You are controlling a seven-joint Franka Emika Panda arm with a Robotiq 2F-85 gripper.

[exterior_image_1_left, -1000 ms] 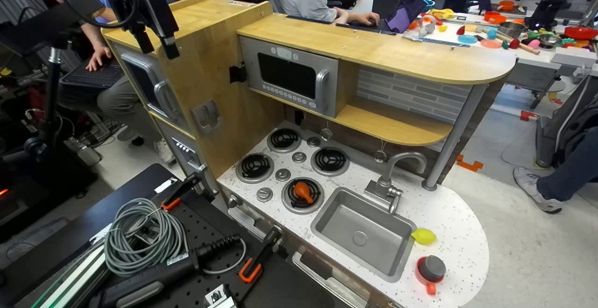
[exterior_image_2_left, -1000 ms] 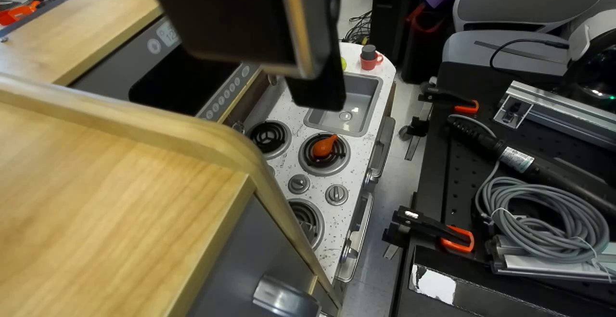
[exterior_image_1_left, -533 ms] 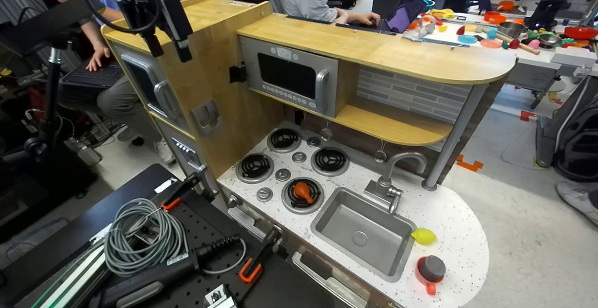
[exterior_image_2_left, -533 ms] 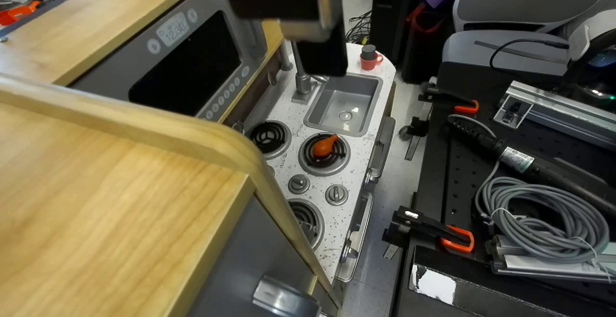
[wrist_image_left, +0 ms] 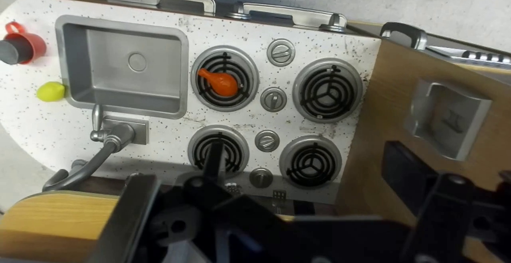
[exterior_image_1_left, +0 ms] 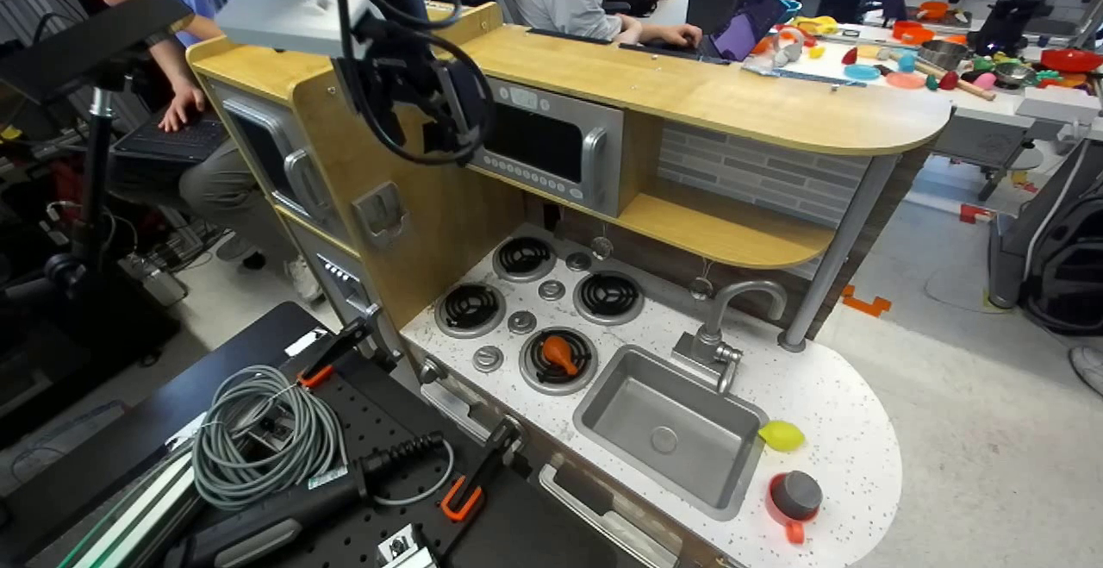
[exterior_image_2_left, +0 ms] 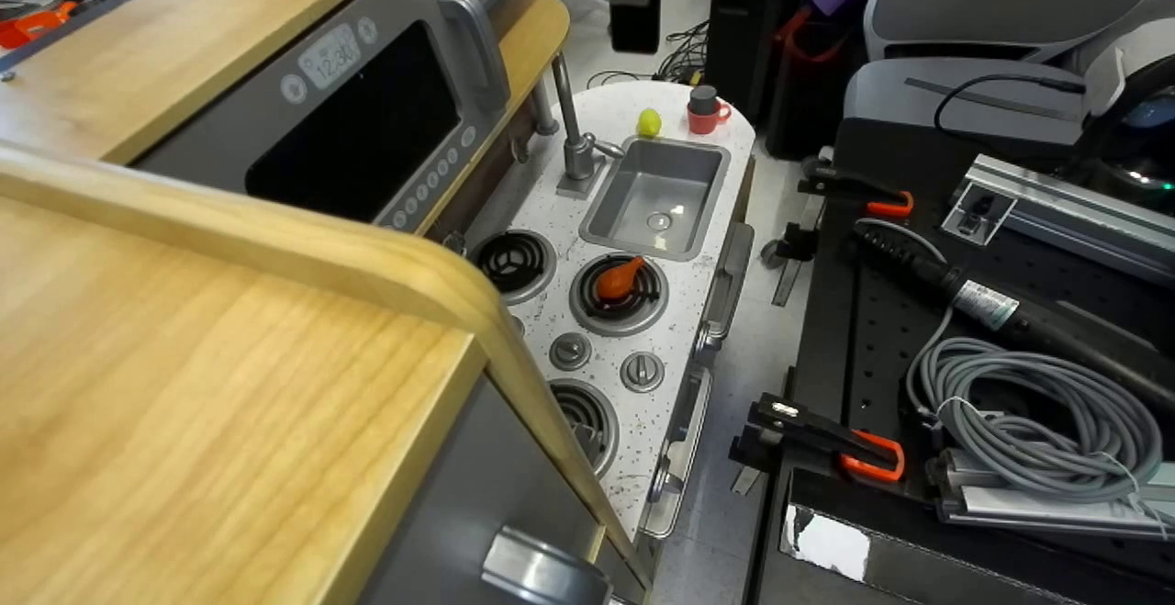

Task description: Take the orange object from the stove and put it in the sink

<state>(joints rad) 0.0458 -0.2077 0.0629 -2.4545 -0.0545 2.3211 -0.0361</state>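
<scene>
The orange object point(wrist_image_left: 223, 84), a small rounded lump with a narrow neck, lies on a burner beside the sink. It shows in both exterior views point(exterior_image_1_left: 558, 352) point(exterior_image_2_left: 619, 280). The stove point(wrist_image_left: 275, 71) is a white panel with black ringed burners. The grey sink point(wrist_image_left: 115, 61) is a rectangular basin with nothing in it; its rim shows in an exterior view point(exterior_image_1_left: 607, 370). My gripper point(wrist_image_left: 305, 149) is open and empty, its fingers wide apart, high above the counter. In an exterior view the dark gripper point(exterior_image_1_left: 422, 94) hangs in front of the microwave; a fingertip point(exterior_image_2_left: 635, 22) shows at the top in an exterior view.
A grey faucet point(exterior_image_1_left: 732, 309) arches behind the sink. A yellow lemon point(exterior_image_1_left: 782, 436) and a red cup point(exterior_image_1_left: 788, 508) with a dark piece in it stand beyond the sink. A wooden side wall point(exterior_image_1_left: 448, 232), microwave point(exterior_image_1_left: 534, 137) and shelf point(exterior_image_1_left: 732, 223) border the stove.
The arm and gripper have moved away from above the tall cabinet toward the microwave and turned. The orange object has not moved.
</scene>
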